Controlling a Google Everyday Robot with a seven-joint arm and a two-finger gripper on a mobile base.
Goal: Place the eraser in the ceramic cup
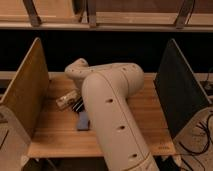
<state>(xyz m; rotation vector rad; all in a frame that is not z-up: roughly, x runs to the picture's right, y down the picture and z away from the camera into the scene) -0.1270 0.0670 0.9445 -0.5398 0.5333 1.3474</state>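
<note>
- The arm (112, 107) fills the middle of the scene: a thick white limb rising from the near edge of the table (55, 140) and bending at a rounded joint toward the back left.
- The gripper is hidden behind that limb, somewhere low over the left-middle of the table. From where I stand I cannot see it directly, but its jaws are spread wide, and I cannot tell whether anything sits between them.
- The eraser (77, 104) lies flat on the table, a small dark striped block tucked right against the arm's left edge. Part of it is covered by the arm.
- A white packet (67, 99) lies just beside the eraser, on its left and slightly further back, tilted on a slant. The two look to be touching or very nearly so; I cannot say which.
- A blue pad (83, 121) lies flat just in front of the eraser, nearer to me, its right side running under the arm.
- A tall wooden panel (25, 92) stands along the table's left side, and a dark panel (177, 92) stands along the right.
- Behind the table the space is dark, with a pale wooden rail (130, 20) running across above it.
- Black cables (200, 137) trail on the floor off the table's right side.
</note>
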